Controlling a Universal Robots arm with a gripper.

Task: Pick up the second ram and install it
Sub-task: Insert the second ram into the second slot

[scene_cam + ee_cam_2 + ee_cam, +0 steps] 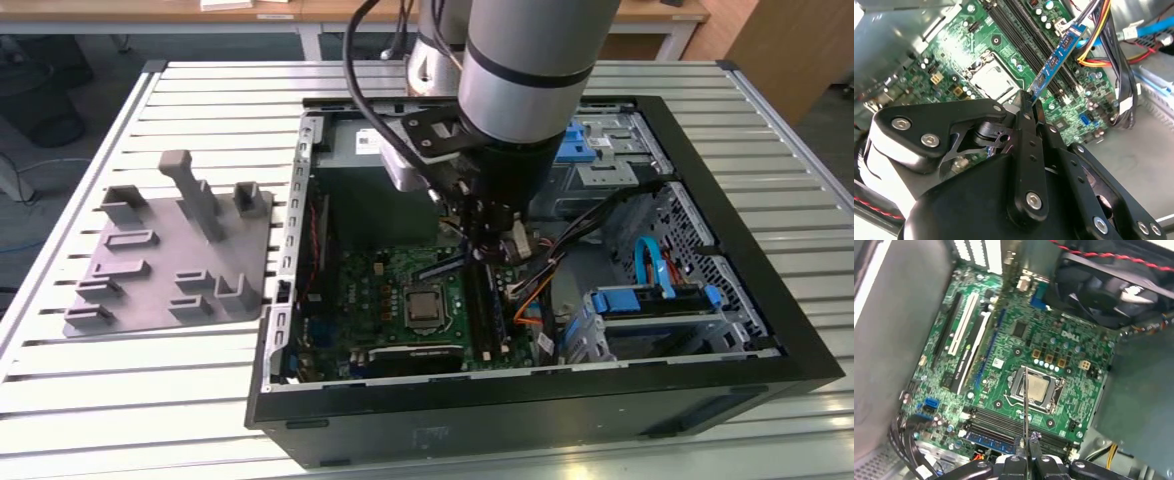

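My gripper point(1029, 102) is shut on one end of the second ram point(1056, 57), a thin blue circuit-board strip with small black chips. The strip juts out from the fingertips over the green motherboard point(954, 65), above the long black memory slots point(1021, 35) and not touching them. In the first wrist view the ram point(1025, 400) shows edge-on as a thin line running from my gripper point(1028, 446) across the slots point(1004, 421) toward the processor socket point(1035, 389). In the exterior view my gripper point(481, 255) hangs inside the open computer case point(534, 400), the ram point(443, 267) slanting out of it.
A blue strip point(991, 440) lies along one memory slot. Orange, yellow and black cables point(1104, 45) crowd beside the slots. Blue drive latches point(654, 300) sit toward the exterior view's right, a black fan point(1104, 285) at the case wall, and a grey holder block point(174, 250) on the slatted table.
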